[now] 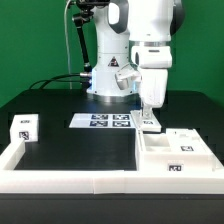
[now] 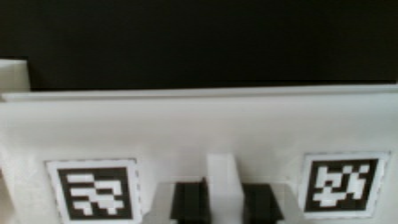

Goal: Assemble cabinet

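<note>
At the exterior view's three o'clock, a cabinet (image 1: 178,150) wall is straddled by the gripper (image 1: 150,121), likely for lifting; clamping cannot be told.

Marker board (image 1: 108,121) lies flat on black table (image 1: 70,145).

No legible text on the cabinet (image 1: 186,158)

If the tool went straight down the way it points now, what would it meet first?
Probably the white plastic cabinet part bearing black-and-white square tags, directly below the tool. The wrist view shows it close ahead; whether they already touch is unclear.
</note>
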